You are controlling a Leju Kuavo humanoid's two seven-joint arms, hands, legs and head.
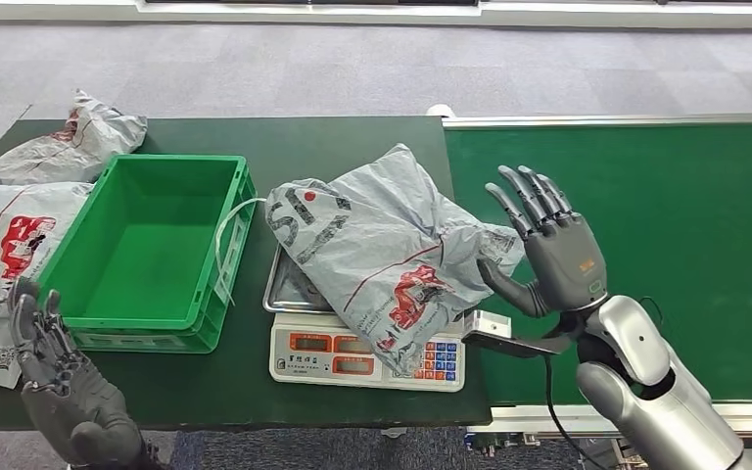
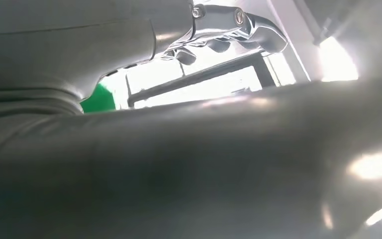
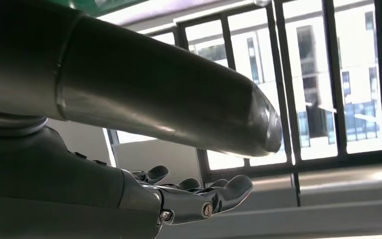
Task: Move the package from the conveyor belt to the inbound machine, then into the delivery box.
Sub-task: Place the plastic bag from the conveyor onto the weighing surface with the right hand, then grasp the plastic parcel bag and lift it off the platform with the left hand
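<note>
A crumpled grey package [image 1: 382, 240] with red and black print lies on the steel pan of the weighing scale [image 1: 364, 354], the inbound machine, in the head view. My right hand [image 1: 546, 245] is open with fingers spread, just right of the package; its thumb [image 1: 502, 284] is at the package's right edge. The right wrist view shows the same hand's thumb [image 3: 179, 117] and fingers [image 3: 199, 196] apart, holding nothing. My left hand [image 1: 59, 382] is open at the table's front left edge. The green delivery box [image 1: 152, 250] stands empty left of the scale.
The green conveyor belt [image 1: 666, 235] runs along the right. Other grey packages [image 1: 64, 147] [image 1: 10, 240] lie left of the box on the dark green table [image 1: 245, 387]. A white strap [image 1: 227, 240] hangs over the box's right wall.
</note>
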